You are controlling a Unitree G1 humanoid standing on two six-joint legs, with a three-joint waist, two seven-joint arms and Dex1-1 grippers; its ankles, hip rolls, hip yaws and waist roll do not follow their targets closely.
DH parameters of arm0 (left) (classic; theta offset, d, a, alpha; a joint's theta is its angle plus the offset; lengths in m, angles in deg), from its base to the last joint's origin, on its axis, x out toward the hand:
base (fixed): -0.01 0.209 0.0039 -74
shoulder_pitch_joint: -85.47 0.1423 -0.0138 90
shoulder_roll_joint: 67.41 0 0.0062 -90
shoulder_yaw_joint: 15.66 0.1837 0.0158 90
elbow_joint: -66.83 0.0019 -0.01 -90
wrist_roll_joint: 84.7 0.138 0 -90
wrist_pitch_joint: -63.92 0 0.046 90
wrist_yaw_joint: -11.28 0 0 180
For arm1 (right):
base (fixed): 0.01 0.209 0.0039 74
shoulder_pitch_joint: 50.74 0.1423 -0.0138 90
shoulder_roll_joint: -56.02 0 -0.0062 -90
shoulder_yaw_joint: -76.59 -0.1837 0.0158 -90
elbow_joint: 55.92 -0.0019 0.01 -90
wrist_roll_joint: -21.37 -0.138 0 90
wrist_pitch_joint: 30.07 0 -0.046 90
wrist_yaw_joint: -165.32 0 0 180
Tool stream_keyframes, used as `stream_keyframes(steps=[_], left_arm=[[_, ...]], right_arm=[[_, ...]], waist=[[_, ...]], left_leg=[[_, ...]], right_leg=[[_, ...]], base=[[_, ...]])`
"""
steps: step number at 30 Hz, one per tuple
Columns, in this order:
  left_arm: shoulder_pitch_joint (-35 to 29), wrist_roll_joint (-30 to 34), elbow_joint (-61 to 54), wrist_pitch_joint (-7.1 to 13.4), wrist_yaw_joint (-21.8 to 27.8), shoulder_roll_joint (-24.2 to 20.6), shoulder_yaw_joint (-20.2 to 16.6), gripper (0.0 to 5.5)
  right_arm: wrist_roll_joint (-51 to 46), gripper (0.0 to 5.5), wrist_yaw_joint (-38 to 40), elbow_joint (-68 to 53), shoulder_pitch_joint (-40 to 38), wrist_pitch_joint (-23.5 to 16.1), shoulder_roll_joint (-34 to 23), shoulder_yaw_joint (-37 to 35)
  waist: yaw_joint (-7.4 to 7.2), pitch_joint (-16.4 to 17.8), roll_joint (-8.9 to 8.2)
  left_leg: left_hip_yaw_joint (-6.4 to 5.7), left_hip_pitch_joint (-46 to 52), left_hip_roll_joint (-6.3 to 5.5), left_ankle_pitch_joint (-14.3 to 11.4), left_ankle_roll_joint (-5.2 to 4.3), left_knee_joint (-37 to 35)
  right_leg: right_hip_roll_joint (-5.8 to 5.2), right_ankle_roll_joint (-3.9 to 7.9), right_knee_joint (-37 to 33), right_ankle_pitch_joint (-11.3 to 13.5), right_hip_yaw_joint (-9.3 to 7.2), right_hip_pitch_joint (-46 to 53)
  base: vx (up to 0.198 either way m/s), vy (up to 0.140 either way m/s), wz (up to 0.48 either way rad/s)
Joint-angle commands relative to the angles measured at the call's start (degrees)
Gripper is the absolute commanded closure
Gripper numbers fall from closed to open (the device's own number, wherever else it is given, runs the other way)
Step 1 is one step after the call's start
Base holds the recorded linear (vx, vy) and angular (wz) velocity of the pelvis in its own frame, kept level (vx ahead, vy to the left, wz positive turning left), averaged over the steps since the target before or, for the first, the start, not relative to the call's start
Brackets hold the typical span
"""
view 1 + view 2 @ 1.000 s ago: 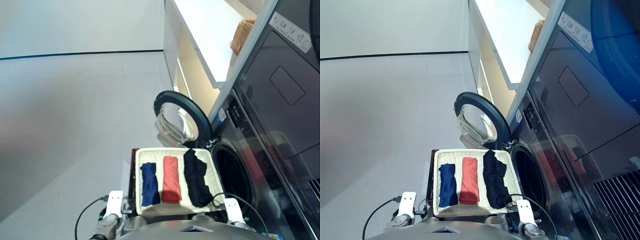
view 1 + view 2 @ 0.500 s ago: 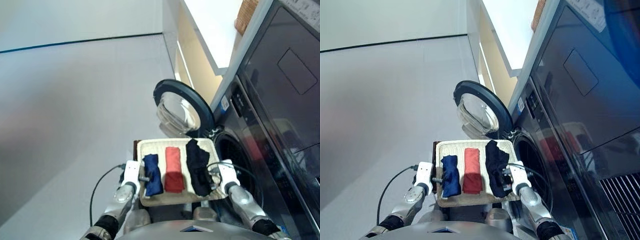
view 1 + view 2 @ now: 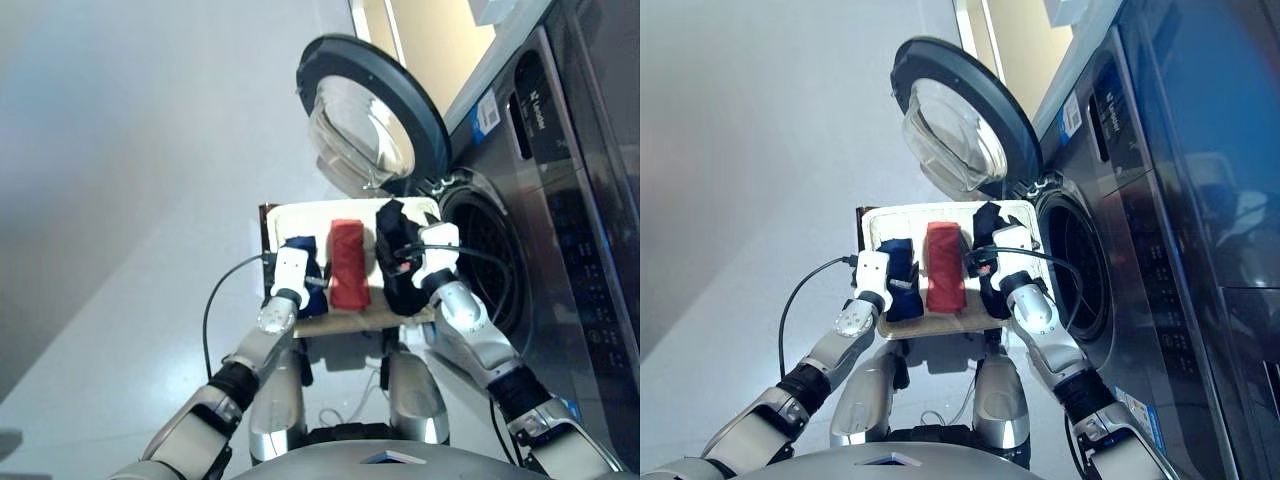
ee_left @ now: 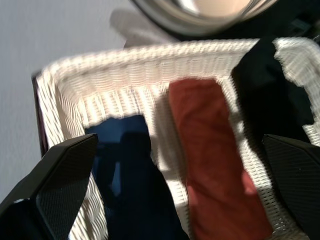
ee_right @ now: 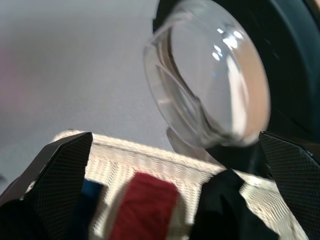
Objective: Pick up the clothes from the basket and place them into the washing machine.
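Clothes lie side by side in basket (image 3: 300, 213): navy (image 4: 125, 165), red (image 3: 349, 262), black (image 3: 393, 240). Left pincer (image 4: 165, 200) open above navy; right pincer (image 5: 165, 200) open, apparently over black. Descend squarely, then pinch mid-fold.

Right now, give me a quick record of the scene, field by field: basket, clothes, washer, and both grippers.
basket: cream woven tray in front of the washer opening
clothes: navy cloth, red cloth and black cloth, side by side in the tray
washer: dark grey front loader, round door swung open
left gripper: open, over the navy cloth
right gripper: open, over the black cloth
cloth held: none
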Motion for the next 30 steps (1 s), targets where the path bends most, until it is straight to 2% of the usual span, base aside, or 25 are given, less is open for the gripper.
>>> stream_keyframes(steps=[1, 4, 6, 11, 15, 21, 25, 30], left_arm=[[-2.11, 0.81, 0.94, 2.20, -4.06, 1.17, 1.62, 0.00], [-5.17, -2.03, 5.71, 2.00, -7.62, 3.00, -0.47, 0.00], [-7.47, -3.82, 8.54, 1.91, -10.39, 3.13, -2.30, 0.00], [-9.68, -6.21, 10.19, 2.06, -10.79, 2.20, -3.68, 0.00], [-12.69, -10.30, 13.94, 2.22, -12.13, 2.54, -6.64, 0.00], [-16.42, -12.46, 16.39, 2.64, -14.03, 1.65, -9.44, 0.00], [-18.16, -12.63, 16.74, 2.73, -13.12, -0.05, -10.04, 0.00], [-19.12, -12.60, 15.81, 3.03, -11.70, -0.51, -8.97, 0.00]], right_arm=[[-1.55, 0.00, 2.53, -8.54, 3.70, -5.49, 1.16, -0.02], [-0.50, 0.00, 4.96, -8.65, 7.78, -5.97, 3.54, 2.48], [0.74, 0.00, 6.71, -8.40, 10.68, -6.40, 4.96, 5.06], [0.21, 0.00, 6.91, -7.56, 13.05, -6.61, 6.25, 6.64], [-0.58, 0.00, 7.27, -7.83, 13.89, -7.41, 7.32, 8.23], [-1.30, 0.00, 7.63, -9.01, 14.55, -7.95, 7.29, 9.47], [-1.67, 0.00, 6.86, -9.20, 14.44, -8.24, 7.15, 9.77], [-1.96, 0.00, 6.05, -9.26, 14.68, -8.15, 7.00, 9.84]], waist=[[0.73, -0.31, -1.72], [0.50, 0.77, -1.99], [0.35, 0.77, -2.49], [-0.01, 0.77, -2.89], [-0.53, 0.77, -3.19], [-1.35, 0.77, -3.61], [-1.91, 0.77, -3.94], [-2.31, 0.77, -3.87]], left_leg=[[-0.13, -2.04, 2.36, -7.44, -2.22, 11.11], [-0.56, -6.43, 2.59, -7.97, -2.22, 13.88], [-0.67, -10.45, 2.91, -8.21, -2.19, 15.98], [-0.88, -15.42, 3.29, -8.58, -2.18, 18.39], [-0.89, -19.84, 3.32, -8.79, -2.08, 19.95], [-1.16, -24.28, 3.42, -8.91, -2.35, 21.59], [-0.82, -26.49, 3.67, -8.88, -2.46, 22.35], [-0.52, -27.19, 3.76, -8.79, -2.49, 22.07]], right_leg=[[-1.56, 0.86, 13.81, -4.07, 3.88, -9.61], [-1.56, 0.51, 16.75, -4.57, 4.37, -14.13], [-1.10, 0.06, 18.93, -4.75, 5.26, -18.57], [-0.83, -0.15, 20.61, -4.78, 5.97, -23.62], [-0.62, -0.22, 22.17, -4.91, 6.89, -28.34], [-0.62, -0.37, 23.72, -5.06, 7.28, -32.84], [-0.52, -0.34, 24.66, -5.14, 7.54, -35.29], [-0.36, -0.37, 24.95, -5.20, 7.89, -36.77]], base=[[-0.103, -0.027, 0.125], [-0.076, -0.017, 0.081], [-0.079, -0.006, 0.014], [-0.051, -0.003, -0.026], [-0.045, 0.010, -0.036], [0.000, 0.000, 0.000], [0.000, 0.000, 0.000], [0.000, 0.000, 0.000]])
